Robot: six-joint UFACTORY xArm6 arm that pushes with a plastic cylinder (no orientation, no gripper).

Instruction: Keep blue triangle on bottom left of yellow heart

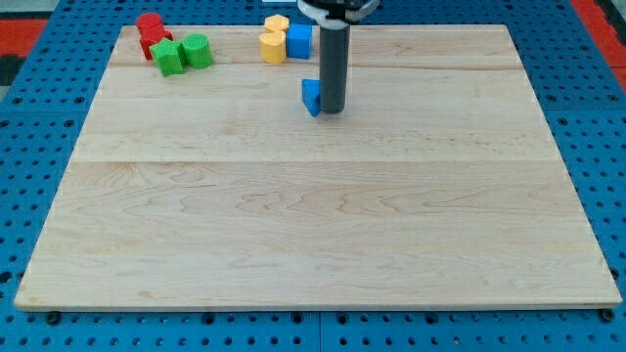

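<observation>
The blue triangle lies on the wooden board near the top centre. My tip rests on the board right against the triangle's right side. The yellow heart sits at the view's top, up and left of the triangle. A second yellow block is just above the heart, and a blue cube touches the heart's right side. The rod hides part of the board behind it.
Two red blocks and two green blocks cluster at the board's top left. The board sits on a blue pegboard that surrounds it on all sides.
</observation>
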